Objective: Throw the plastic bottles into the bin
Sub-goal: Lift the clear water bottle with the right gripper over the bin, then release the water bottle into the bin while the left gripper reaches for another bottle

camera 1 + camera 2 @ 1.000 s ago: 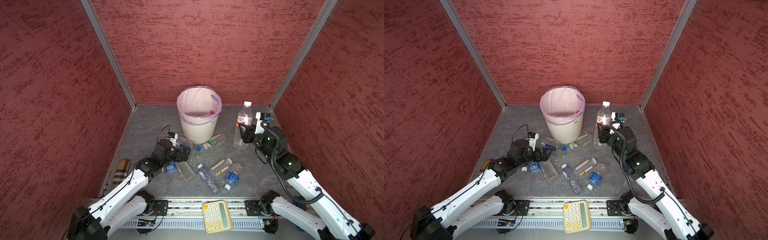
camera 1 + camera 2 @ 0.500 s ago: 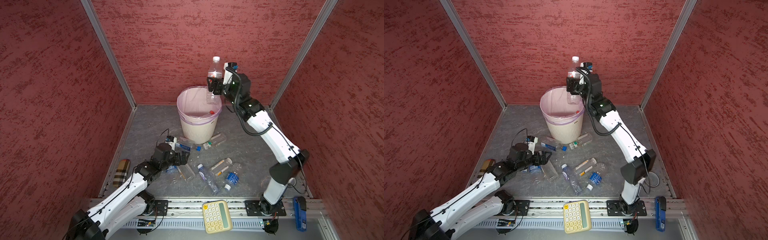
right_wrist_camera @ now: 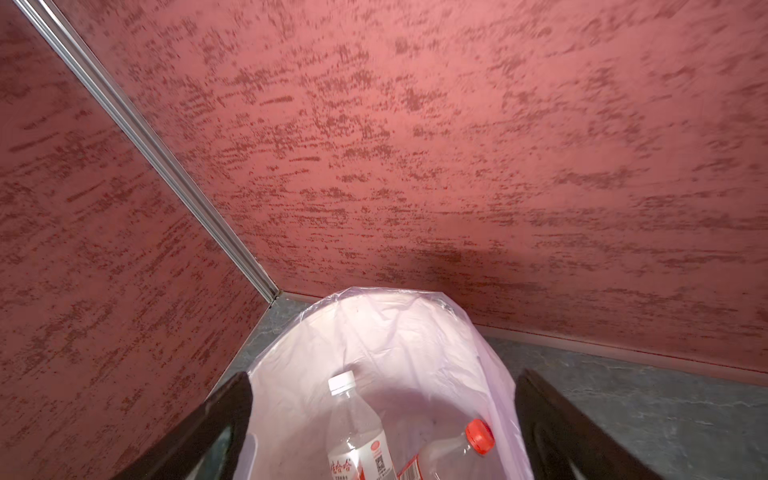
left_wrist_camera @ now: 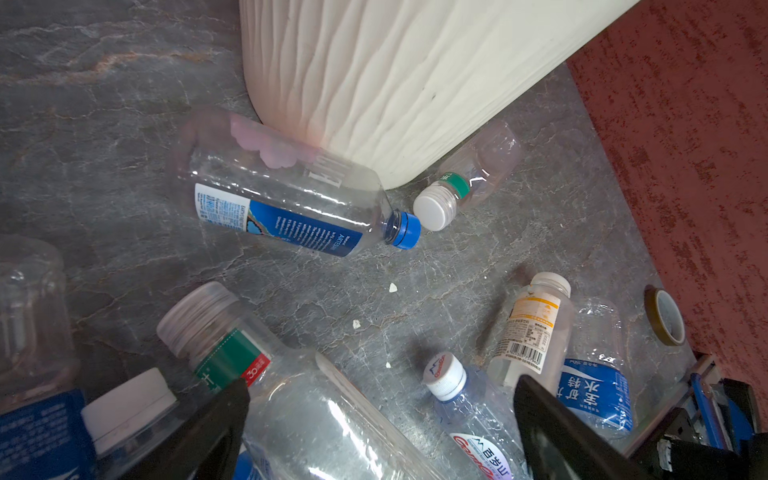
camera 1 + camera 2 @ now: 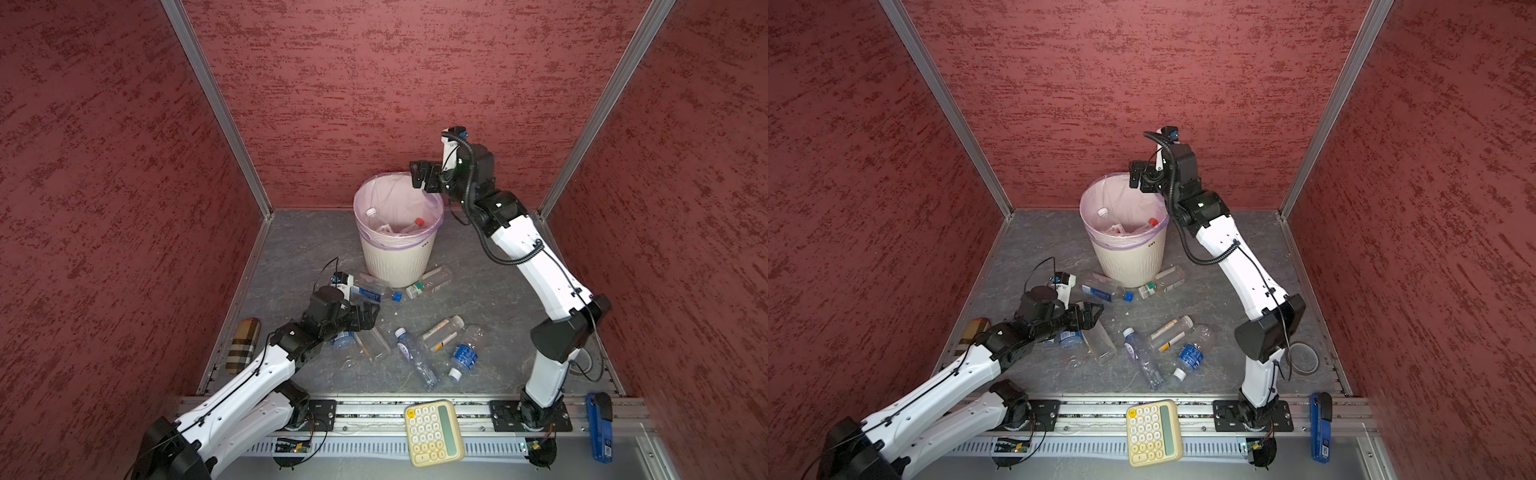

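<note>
The right gripper (image 5: 420, 178) hangs over the bin's (image 5: 395, 262) far right rim, jaws spread wide and empty; below it, inside the liner, lie a white-capped bottle (image 3: 353, 424) and a red-capped bottle (image 3: 461, 446). The left gripper (image 5: 368, 316) sits low over the tabletop (image 5: 291, 249), jaws likewise wide, holding nothing; a clear bottle (image 4: 299, 407) lies between them in the wrist view, touching or not I cannot tell; a blue-capped bottle (image 4: 291, 203) rests against the bin's foot.
</note>
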